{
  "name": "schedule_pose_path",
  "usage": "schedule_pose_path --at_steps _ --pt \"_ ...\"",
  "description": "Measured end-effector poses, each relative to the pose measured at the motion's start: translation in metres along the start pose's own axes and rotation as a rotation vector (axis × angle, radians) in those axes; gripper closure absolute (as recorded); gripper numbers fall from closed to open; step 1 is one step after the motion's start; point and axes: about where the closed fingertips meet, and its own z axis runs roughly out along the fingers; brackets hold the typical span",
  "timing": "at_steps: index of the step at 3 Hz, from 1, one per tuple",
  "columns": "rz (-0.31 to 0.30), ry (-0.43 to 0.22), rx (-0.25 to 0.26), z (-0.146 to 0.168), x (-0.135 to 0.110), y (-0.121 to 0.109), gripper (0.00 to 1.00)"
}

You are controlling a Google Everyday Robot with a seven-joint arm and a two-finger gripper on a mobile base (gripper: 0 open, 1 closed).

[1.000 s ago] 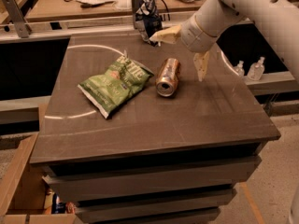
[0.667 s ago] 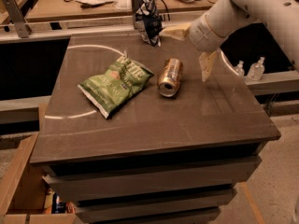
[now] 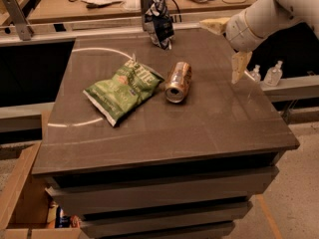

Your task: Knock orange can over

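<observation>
The orange can (image 3: 178,81) lies on its side on the dark grey table (image 3: 199,128), its silver top facing the front. My gripper (image 3: 219,52) is above the table's right part, to the right of the can and apart from it. It is open and empty. One pale finger (image 3: 213,26) points left, the other finger (image 3: 239,65) points down.
A green chip bag (image 3: 124,90) lies flat just left of the can. A dark blue-and-white snack bag (image 3: 159,24) stands at the table's back edge. Two small clear bottles (image 3: 273,74) stand on a ledge to the right. A cluttered wooden bench (image 3: 99,4) runs behind.
My gripper and arm have moved to the right and a little up, away from the can. The can stays on its side in the same place.
</observation>
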Motion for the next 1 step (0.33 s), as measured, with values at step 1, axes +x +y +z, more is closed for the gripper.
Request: schedule_pose_path --at_steps 1 --pt "0.0 0.0 0.0 0.0001 0.0 0.0 0.0"
